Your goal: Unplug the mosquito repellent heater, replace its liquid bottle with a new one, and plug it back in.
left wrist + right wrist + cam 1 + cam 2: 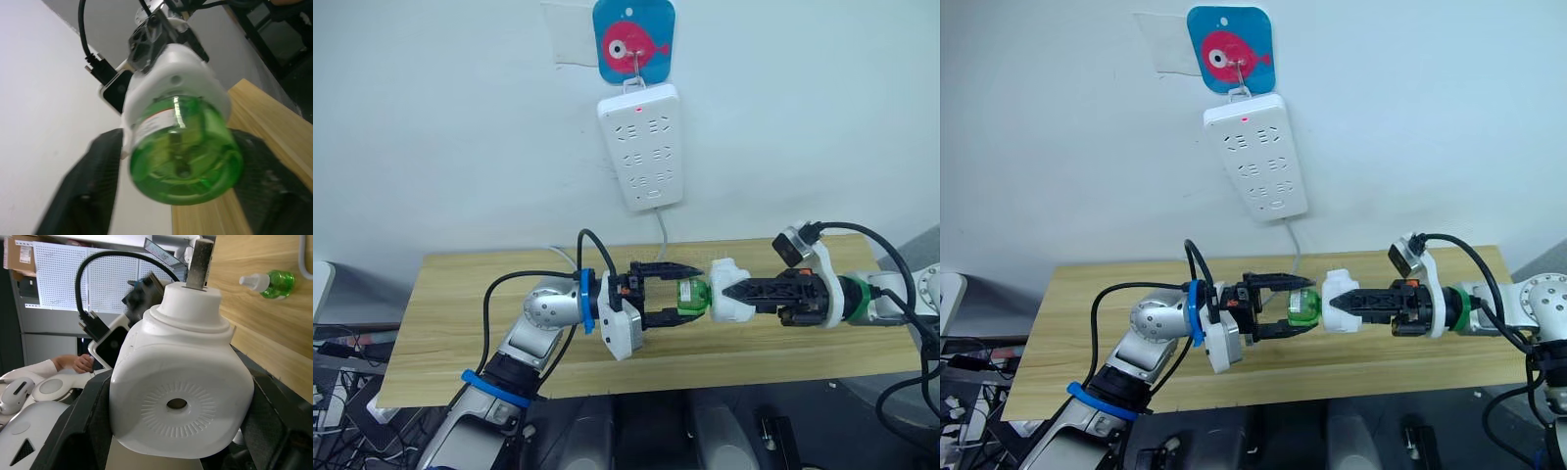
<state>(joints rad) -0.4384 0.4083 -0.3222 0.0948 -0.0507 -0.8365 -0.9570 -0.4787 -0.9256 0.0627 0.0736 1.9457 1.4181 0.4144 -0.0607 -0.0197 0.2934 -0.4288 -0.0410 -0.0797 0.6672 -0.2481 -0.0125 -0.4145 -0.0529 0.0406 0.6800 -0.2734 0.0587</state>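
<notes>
The heater (728, 290) was off the wall and up in the air over the tabletop (440, 323), clamped in the right hand (732, 291), whose black fingers pinched its white body from both sides. Facing it, the left hand (690, 290) had its two fingers around the green bottle (691, 297) that was seated in the heater's base. From the left wrist view the fingers stood just outside the bottle's sides, so whether they were truly squeezing it or only flanking it could not be told.

Up on the wall, the power strip (641, 145) hung from its hook with a red light on and no plug in it. In the right wrist view, a second green bottle (270, 283) with a white cap lay on its side on the wood, waiting its turn.

Here was the danger: the bottle looked round and slick, and a loose or off-centre pinch would likely spin on it instead of unscrewing it. If the two hands pulled out of line, the neck could bind, or the heater could twist in the right hand's hold and drop.
</notes>
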